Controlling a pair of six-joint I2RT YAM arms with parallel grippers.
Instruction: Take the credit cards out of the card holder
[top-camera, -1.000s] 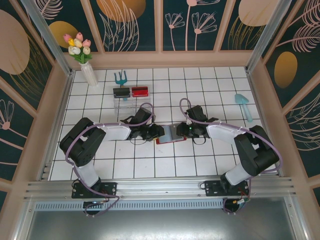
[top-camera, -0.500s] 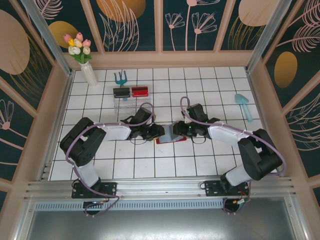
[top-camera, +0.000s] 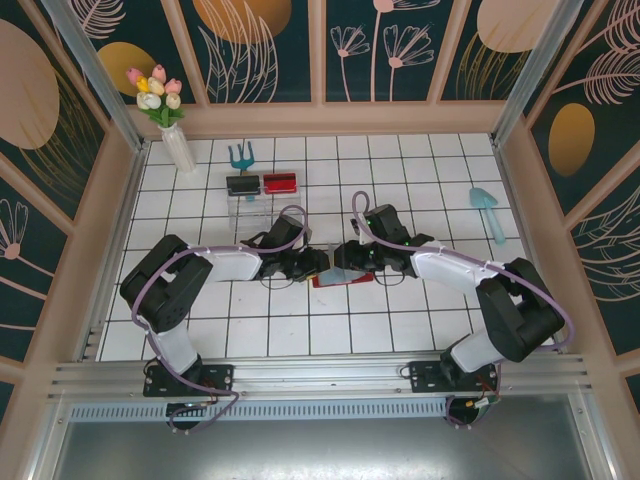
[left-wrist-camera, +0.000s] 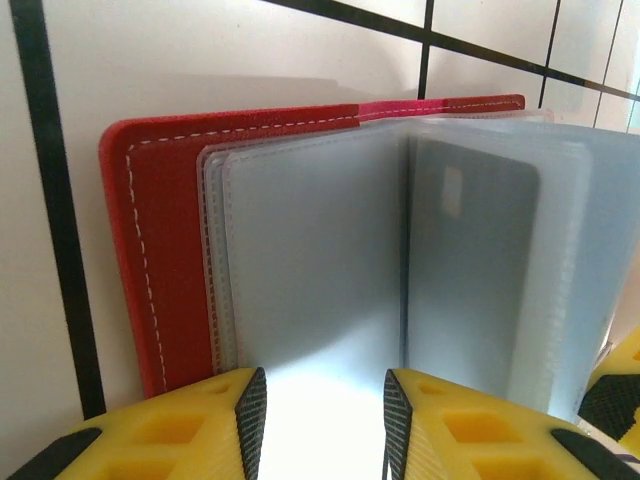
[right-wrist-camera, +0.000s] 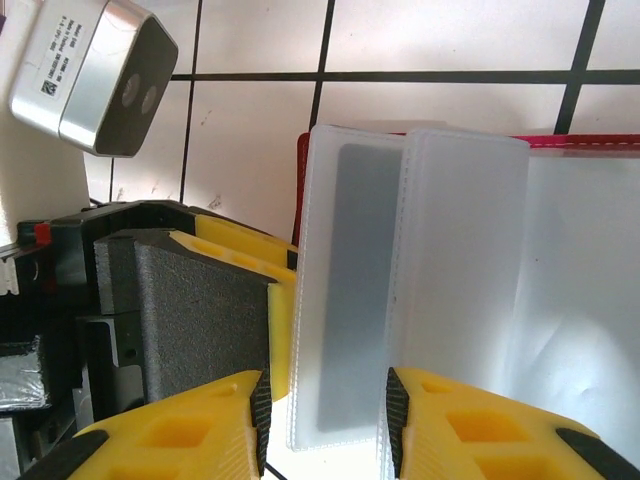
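**Tiled table (top-camera: 400, 330): card holder (top-camera: 330, 279) open between two grippers**

From above, most of the card holder is covered by the left gripper (top-camera: 318, 264) and the right gripper (top-camera: 343, 258), which meet over it at the middle of the table. Pale grey pocket leaves and a red strip are seen on its near side. How many cards are held cannot be told, since whatever lies behind the frosted pocket leaves (left-wrist-camera: 310, 260) is blurred by them. In the left wrist view the red cover (left-wrist-camera: 165, 250), edged with white stitching, is laid flat on the tiles. The frosted leaves are cut off by the right frame edge. A grey card (left-wrist-camera: 470, 270) with a small pale patch is made out inside one leaf. In the right wrist view two leaves are fanned side by side, and a grey shape is seen through the one nearer the left gripper's yellow-and-black finger (right-wrist-camera: 190, 300). Both pairs of jaws are set narrowly apart, with leaf edges lying in the gaps.
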